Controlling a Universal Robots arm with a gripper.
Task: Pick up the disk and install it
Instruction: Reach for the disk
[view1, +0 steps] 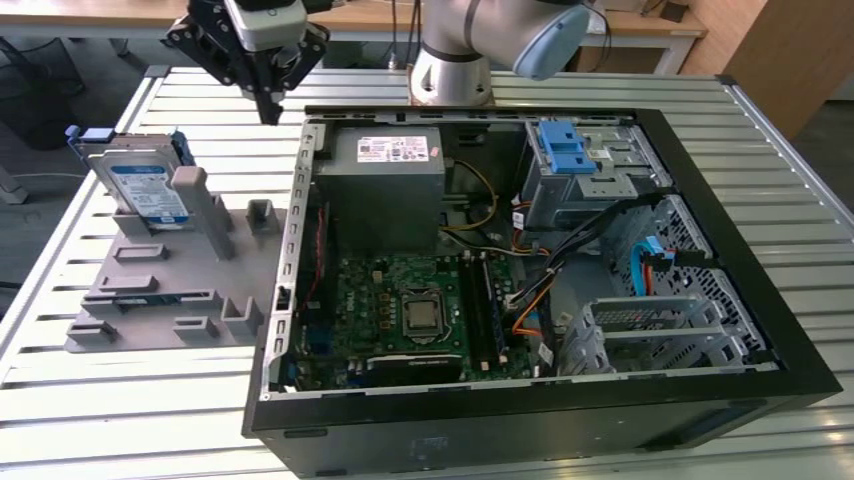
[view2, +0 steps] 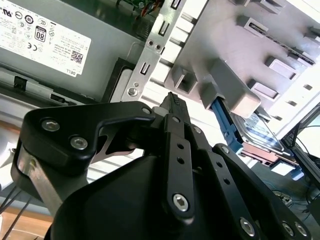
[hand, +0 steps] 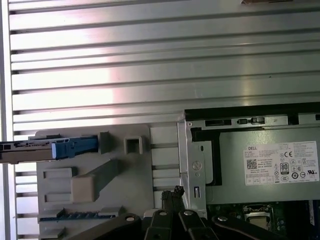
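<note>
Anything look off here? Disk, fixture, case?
Nothing stands out. The disk stands on edge in its slot on the grey fixture, on the exterior view's left. The open case lies beside it, cables inside, nothing spilled. The gripper hangs shut and empty above the gap between them.

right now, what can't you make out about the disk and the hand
Exterior view: the disk stands in the grey holder; a holder post hides its lower corner.
First wrist view: the disk is edge-on and cut off by the picture's edge, so its flat face is hidden.
Second wrist view: the hand and a holder block cover much of the disk.
Exterior view: the hand's upper part is cut off by the top edge.
</note>
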